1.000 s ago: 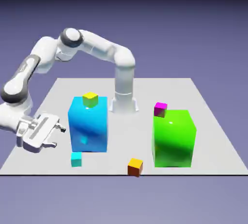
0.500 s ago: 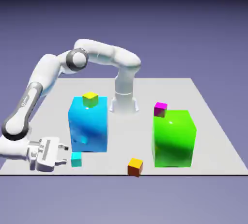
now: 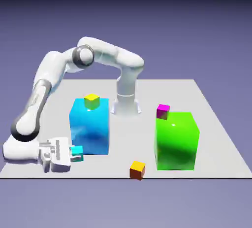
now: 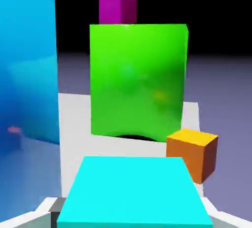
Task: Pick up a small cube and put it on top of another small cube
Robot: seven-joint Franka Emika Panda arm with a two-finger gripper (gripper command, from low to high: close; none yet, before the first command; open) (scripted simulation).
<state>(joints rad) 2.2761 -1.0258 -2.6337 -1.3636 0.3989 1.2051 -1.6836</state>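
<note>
The small cyan cube [image 3: 78, 152] is between the fingers of my gripper [image 3: 76, 153], which is shut on it low over the table's front left, by the big blue block's front corner. The hand lies nearly level and points toward the exterior view's right. In the hand view the cyan cube [image 4: 133, 192] fills the bottom and covers most of the grey fingertips [image 4: 53, 208]. The magenta cube [image 3: 163, 111] rests on the back left corner of the big green block [image 3: 177, 141]. In the hand view this magenta cube [image 4: 117, 9] shows straight ahead atop the green block [image 4: 138, 79].
The large glossy blue block [image 3: 90, 126] stands close behind the hand, with a tiny yellow cube [image 3: 91, 101] on top. A tiny orange cube [image 3: 137, 169] lies near the table's front edge, between the hand and the green block. The table's front edge [image 3: 123, 177] is close by.
The hand dropped from the table's left side to the cyan cube and moved in on it. The fingers went from open to shut around it, and the cube now shows slightly higher.
</note>
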